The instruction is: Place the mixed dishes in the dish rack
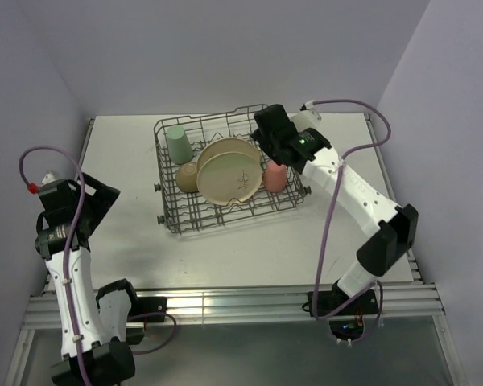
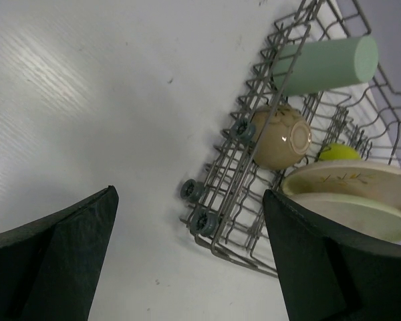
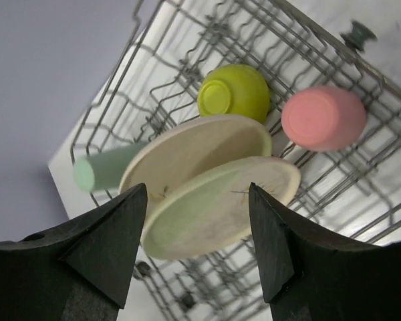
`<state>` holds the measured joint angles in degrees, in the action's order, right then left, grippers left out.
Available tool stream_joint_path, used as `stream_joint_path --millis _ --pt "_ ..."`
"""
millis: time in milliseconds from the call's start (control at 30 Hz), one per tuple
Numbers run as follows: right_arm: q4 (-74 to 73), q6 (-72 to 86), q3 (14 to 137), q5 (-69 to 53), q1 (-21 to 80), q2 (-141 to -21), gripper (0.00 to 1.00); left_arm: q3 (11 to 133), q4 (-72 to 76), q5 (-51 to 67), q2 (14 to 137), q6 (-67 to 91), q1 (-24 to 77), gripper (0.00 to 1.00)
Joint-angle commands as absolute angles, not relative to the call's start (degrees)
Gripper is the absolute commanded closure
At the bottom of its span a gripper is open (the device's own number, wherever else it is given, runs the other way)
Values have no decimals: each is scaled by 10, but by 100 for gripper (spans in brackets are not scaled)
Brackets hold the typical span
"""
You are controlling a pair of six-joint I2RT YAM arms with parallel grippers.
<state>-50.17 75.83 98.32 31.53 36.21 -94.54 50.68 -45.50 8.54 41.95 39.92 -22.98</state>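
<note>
The grey wire dish rack [image 1: 171,223] stands mid-table. Inside it lean two cream plates [image 1: 225,173], one against the other. A mint-green cup [image 1: 178,145] lies at its far left and a coral-pink cup [image 1: 274,175] at its right. A tan bowl [image 1: 187,177] rests on its side beside the plates. The right wrist view also shows a lime-green bowl [image 3: 234,92] behind the plates [image 3: 217,184]. My right gripper [image 1: 267,135] hovers over the rack's far right corner, open and holding nothing [image 3: 198,190]. My left gripper [image 1: 103,199] is open left of the rack, over bare table [image 2: 188,194].
Small grey wheels [image 2: 191,190] stick out at the rack's near left corner. A raised rail [image 1: 225,301] runs along the table's near edge. Walls close in at the back and on both sides.
</note>
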Motion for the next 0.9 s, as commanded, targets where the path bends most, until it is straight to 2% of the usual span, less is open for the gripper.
stream_joint_path --millis 0,167,333,433,500,867 --pt "-343 493 920 337 384 -878 30 546 -413 98 440 381 -186 3" --pt "-272 292 816 233 400 -802 30 628 -410 -41 540 422 20 2" --pt "-247 218 671 192 428 -673 29 668 -414 -120 599 449 152 1" --pt "-254 210 600 217 435 -600 28 651 -395 -112 603 458 196 1" --pt "-253 207 551 214 435 -552 28 638 -404 -150 612 473 222 1" --pt "-211 244 432 143 442 -375 28 548 -346 -182 560 576 347 2"
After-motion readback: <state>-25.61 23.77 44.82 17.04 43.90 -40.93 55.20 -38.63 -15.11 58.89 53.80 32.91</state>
